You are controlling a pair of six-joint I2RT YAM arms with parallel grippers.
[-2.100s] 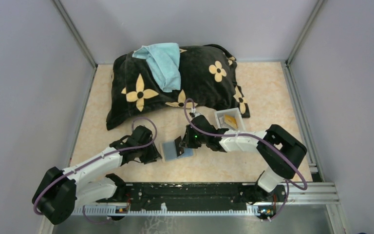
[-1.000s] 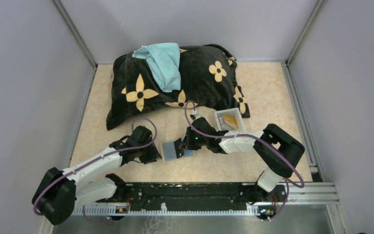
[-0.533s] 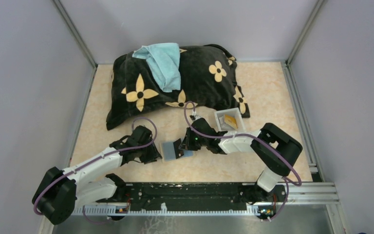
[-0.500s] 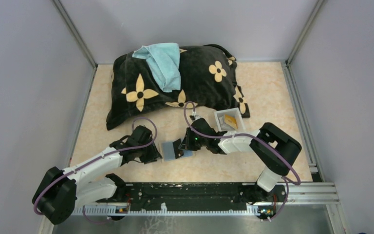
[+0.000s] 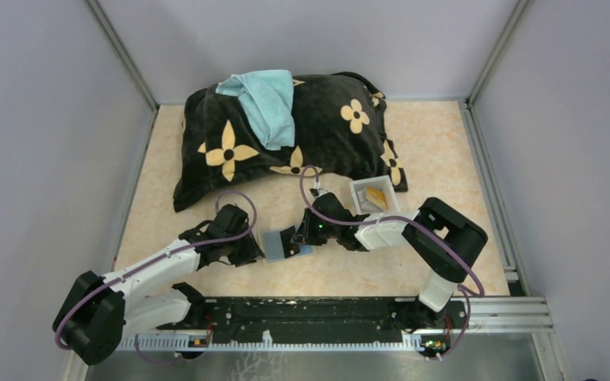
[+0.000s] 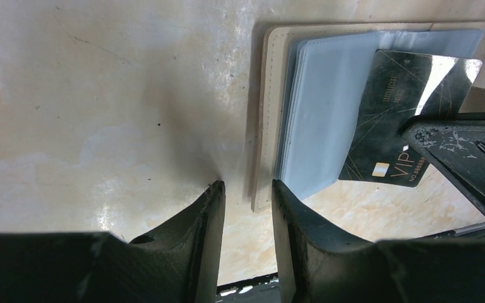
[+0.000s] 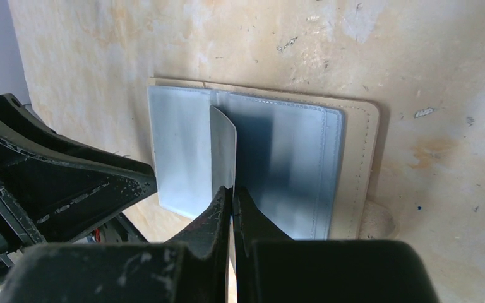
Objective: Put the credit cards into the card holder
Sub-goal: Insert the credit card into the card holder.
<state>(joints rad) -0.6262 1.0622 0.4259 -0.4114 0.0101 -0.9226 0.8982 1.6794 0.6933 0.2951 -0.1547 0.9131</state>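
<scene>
The card holder [image 5: 273, 244] lies open on the table, tan with clear blue-grey sleeves; it also shows in the left wrist view [image 6: 316, 120] and the right wrist view [image 7: 357, 158]. My right gripper [image 5: 295, 236] [image 7: 232, 191] is shut on a black credit card [image 6: 404, 107], which stands on edge [image 7: 223, 145] over the holder's middle fold. My left gripper [image 5: 256, 248] [image 6: 247, 188] is narrowly open at the holder's left edge, and the holder's near corner lies between its fingers. A gold credit card [image 5: 376, 197] lies in the white tray.
The white tray [image 5: 361, 188] stands just right of my right gripper. A black flowered pillow [image 5: 318, 135] with a light blue towel [image 5: 266, 103] on it lies behind. Metal frame rails run along the table's sides.
My right gripper has edged slightly left with the black card over the open holder, and its elbow followed. The left arm has stayed put.
</scene>
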